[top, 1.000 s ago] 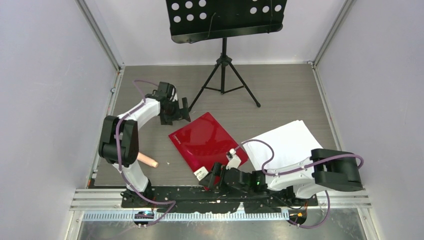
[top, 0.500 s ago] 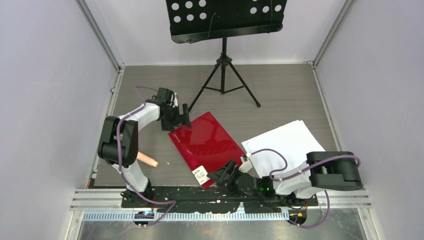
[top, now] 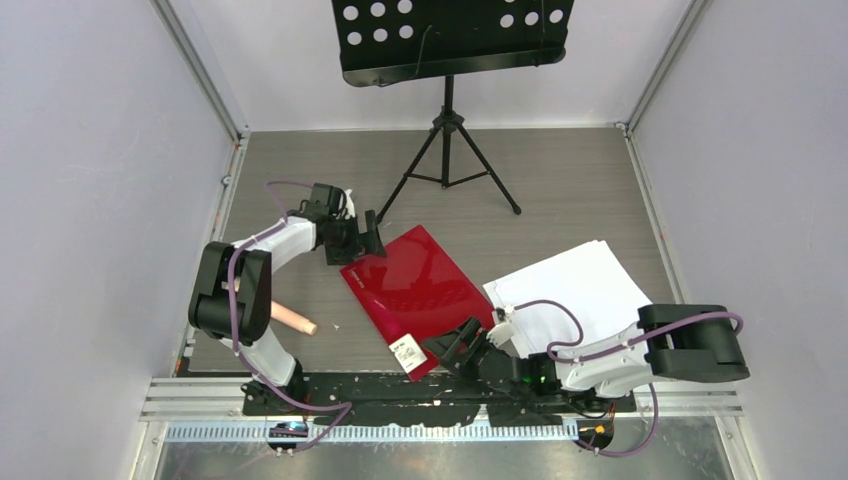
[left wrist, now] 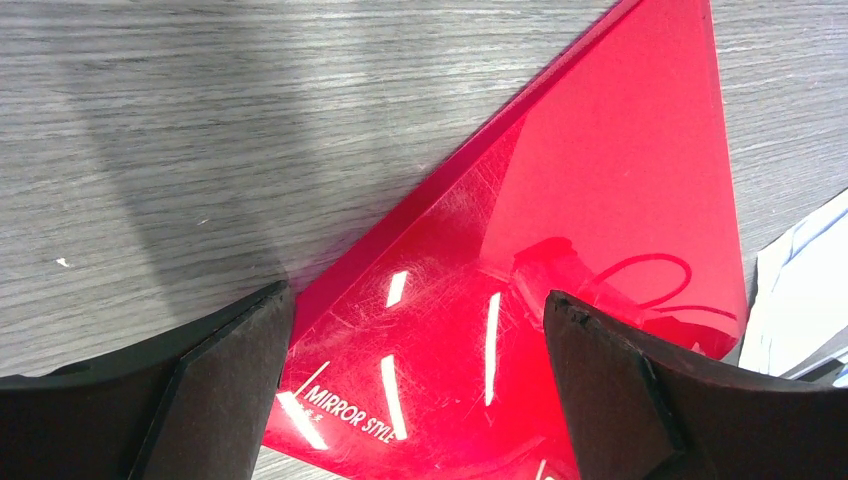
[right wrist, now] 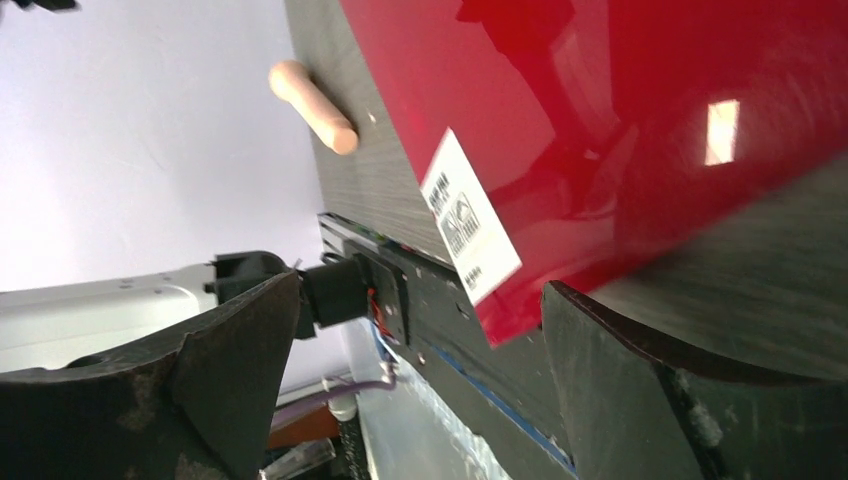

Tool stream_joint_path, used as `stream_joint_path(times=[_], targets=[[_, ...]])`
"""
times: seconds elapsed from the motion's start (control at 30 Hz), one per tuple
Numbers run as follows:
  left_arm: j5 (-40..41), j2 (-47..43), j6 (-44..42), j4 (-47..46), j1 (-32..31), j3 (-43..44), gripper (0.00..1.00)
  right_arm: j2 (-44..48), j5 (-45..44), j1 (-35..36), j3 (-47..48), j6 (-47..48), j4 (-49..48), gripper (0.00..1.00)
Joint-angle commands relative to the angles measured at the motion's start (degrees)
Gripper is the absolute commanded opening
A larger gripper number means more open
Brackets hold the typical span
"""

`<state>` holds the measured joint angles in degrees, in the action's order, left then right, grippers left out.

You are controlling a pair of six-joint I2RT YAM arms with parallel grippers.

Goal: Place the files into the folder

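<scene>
Beneath both arms, the grey wood-grain table [top: 560,180] is carrying everything. Beyond the folder's far edge, a black music stand [top: 450,40] is standing on its tripod. The folder [top: 410,280], glossy crimson and closed, is lying flat, turned diamond-wise. Just right of the folder, the files [top: 575,285] are lying as a white stack. The left gripper [left wrist: 415,315] is hanging at the folder's far-left corner, jaws spread wide around it, gripping nothing. The right gripper [right wrist: 420,290] is sitting low at the folder's near corner, likewise gaping and empty. Left of the folder, well apart, a pale wooden peg [top: 293,320] is lying. On the folder's near corner, a small white label [top: 406,353] is showing.
</scene>
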<state>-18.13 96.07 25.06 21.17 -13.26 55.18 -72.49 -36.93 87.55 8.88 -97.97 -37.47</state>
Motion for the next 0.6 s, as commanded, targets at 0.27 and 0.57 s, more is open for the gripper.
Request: stream_joint_path(times=[0.27,0.57], targets=[[-1.21,2.72,0.11,3.96,-0.63,-0.66,0.99,-6.92,-0.16,7.20,4.10,-11.06,2.54,0.95],[-2.02,2.72,-0.22,4.07,-0.63,-0.51,1.00,-17.26,-3.97,7.20,1.64,-11.64,-14.01,0.95]])
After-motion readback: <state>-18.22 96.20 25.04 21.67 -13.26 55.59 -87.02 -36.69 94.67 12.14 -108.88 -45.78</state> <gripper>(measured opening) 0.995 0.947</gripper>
